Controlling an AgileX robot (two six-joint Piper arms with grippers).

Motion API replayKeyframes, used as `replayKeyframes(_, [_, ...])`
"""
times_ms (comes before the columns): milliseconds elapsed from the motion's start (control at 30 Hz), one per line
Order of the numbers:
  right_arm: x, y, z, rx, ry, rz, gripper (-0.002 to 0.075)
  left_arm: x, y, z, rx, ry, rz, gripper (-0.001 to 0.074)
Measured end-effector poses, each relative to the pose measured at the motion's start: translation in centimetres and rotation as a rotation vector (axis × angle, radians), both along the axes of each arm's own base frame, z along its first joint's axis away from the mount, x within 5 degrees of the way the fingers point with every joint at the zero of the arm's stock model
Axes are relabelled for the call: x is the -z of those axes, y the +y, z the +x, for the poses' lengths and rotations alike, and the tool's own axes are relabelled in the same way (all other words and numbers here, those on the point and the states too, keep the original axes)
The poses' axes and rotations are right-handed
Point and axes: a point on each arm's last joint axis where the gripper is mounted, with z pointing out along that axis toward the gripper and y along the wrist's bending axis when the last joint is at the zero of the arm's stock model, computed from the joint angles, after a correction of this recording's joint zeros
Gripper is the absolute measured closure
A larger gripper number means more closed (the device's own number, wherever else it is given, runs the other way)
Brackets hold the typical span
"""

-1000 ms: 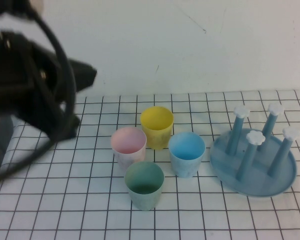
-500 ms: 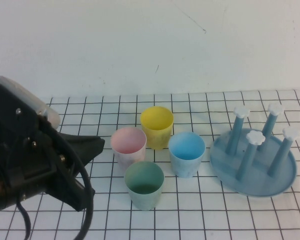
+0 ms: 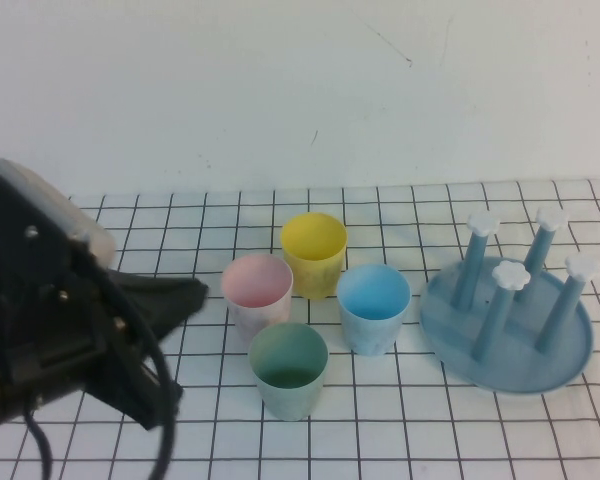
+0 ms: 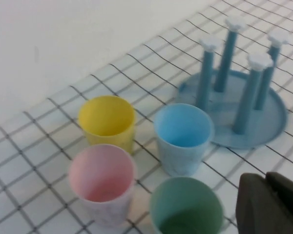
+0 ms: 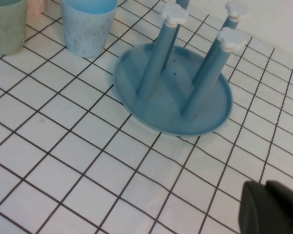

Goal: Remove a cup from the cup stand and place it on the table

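The yellow cup (image 3: 313, 250) stands upright on the table (image 3: 430, 430), at the back of a cluster of cups; it also shows in the left wrist view (image 4: 107, 122). The blue cup stand (image 3: 540, 375) sits to the right with all its pegs bare, and shows in the left wrist view (image 4: 271, 122) and the right wrist view (image 5: 161, 112). My left gripper (image 3: 193, 293) hangs at the left, its tip just left of the pink cup; its fingers (image 4: 254, 204) are together and hold nothing. My right gripper (image 5: 265, 190) is shut and empty above bare cloth beside the stand.
A pink cup (image 3: 257, 288), a light blue cup (image 3: 373, 305) and a green cup (image 3: 289, 368) stand upright around the yellow one. The left arm's black body (image 3: 50, 320) fills the near left. A white wall runs behind the table.
The left arm has swung down from the upper left to the near left; its gripper tip now points at the pink cup. The cups and stand have not moved.
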Motion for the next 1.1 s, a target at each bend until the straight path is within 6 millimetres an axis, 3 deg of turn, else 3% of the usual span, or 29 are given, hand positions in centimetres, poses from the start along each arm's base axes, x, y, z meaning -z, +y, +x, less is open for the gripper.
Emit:
replayKeyframes(100, [0.0, 0.0, 0.0, -0.001, 0.001, 0.003, 0.0726, -0.6, 1.5, -0.4, -0.100, -0.104, -0.011, 0.0736])
replayKeyframes(333, [0.0, 0.1, 0.0, -0.003, 0.003, 0.007, 0.0726, -0.7, 6.3, -4.6, -0.336, -0.357, -0.037, 0.0736])
replayKeyframes(600, [0.0, 0.1, 0.0, -0.004, 0.004, 0.011, 0.0726, 5.0, 8.7, -8.1, -0.504, -0.411, -0.018, 0.0737])
replayKeyframes(800, [0.0, 0.1, 0.0, -0.005, 0.005, 0.012, 0.0726, 9.5, 9.3, -8.5, -0.602, -0.331, -0.031, 0.0737])
replayKeyframes(933, [0.0, 0.1, 0.0, -0.005, 0.005, 0.012, 0.0727, 11.0, 9.6, -8.4, -0.639, -0.305, -0.037, 0.0737])
replayKeyframes(1100, [0.0, 0.1, 0.0, -0.005, 0.005, 0.012, 0.0727, 11.2, 9.8, -8.4, -0.663, -0.306, -0.042, 0.0737])
